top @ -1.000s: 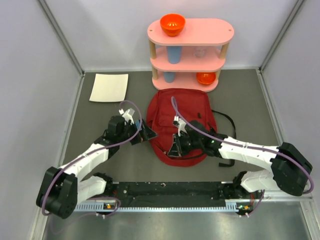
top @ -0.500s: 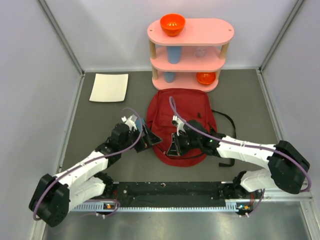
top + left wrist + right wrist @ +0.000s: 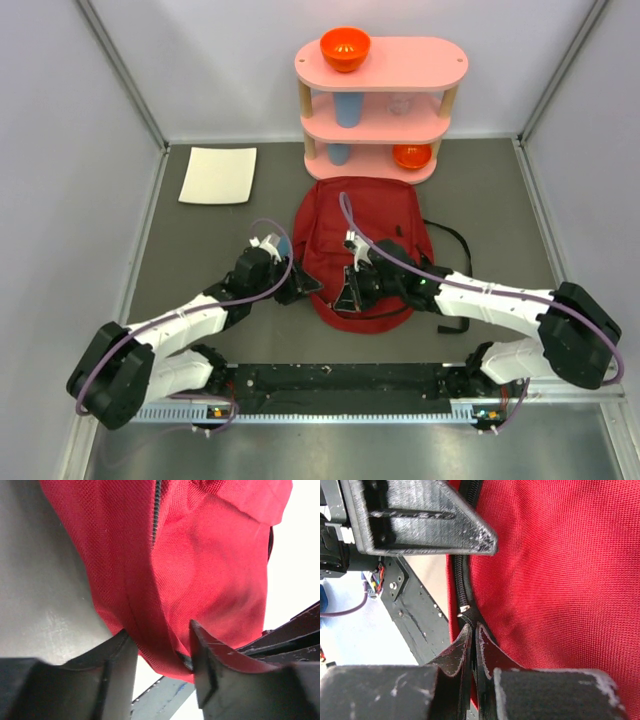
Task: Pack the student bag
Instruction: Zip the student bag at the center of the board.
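Note:
The student bag (image 3: 365,225), dark red with black zipper lines, lies flat in the middle of the table. My left gripper (image 3: 306,286) is at its near-left edge. In the left wrist view its jaws (image 3: 160,655) stand apart astride the bag's folded edge (image 3: 150,630), with red fabric between the fingertips. My right gripper (image 3: 346,294) rests on the bag's near part. Up close it (image 3: 474,627) is shut on the black zipper pull (image 3: 470,616), at the end of the zipper line (image 3: 462,580).
A pink three-tier shelf (image 3: 440,62) stands behind the bag. It holds an orange bowl (image 3: 345,47) on top, blue cups (image 3: 347,108) and a second orange bowl (image 3: 411,155). A white sheet (image 3: 218,175) lies back left. A black strap (image 3: 455,240) trails right of the bag.
My left arm has swung right and reached the bag's near-left edge, and its jaws have narrowed around the fabric. The right gripper has stayed shut on the zipper pull, hardly moving.

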Motion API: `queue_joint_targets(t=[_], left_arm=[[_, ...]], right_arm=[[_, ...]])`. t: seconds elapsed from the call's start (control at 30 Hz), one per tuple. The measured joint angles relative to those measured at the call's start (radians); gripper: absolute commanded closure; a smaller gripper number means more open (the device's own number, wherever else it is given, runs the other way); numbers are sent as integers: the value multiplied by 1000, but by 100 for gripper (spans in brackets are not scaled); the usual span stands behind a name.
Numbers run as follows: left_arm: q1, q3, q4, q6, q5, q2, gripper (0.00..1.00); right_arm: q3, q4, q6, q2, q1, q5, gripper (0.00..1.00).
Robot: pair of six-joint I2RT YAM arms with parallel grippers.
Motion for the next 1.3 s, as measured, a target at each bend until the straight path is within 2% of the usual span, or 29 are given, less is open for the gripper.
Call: queue_joint_targets(t=[0.03,0.1,0.3,0.67,0.9,1.3], left_arm=[[-1,0,6,3,-6,9,90],[-2,0,15,4,-16,21,100],[0,2,20,35,-35,21,100],[75,64,-88,170,-43,-35,100],[124,72,-110,212,-24,-42,100],[201,72,-123,240,34,-48,100]], right_arm=[[0,-1,0,-2,0,-1,100],[0,-6,0,-6,0,-3,100],[-5,-58,-19,-57,0,1,100],[-42,-177,-71,-235,0,29,100],[-42,-253,-87,-296,0,84,100],[-111,-364,-48,-488,2,219,100]])
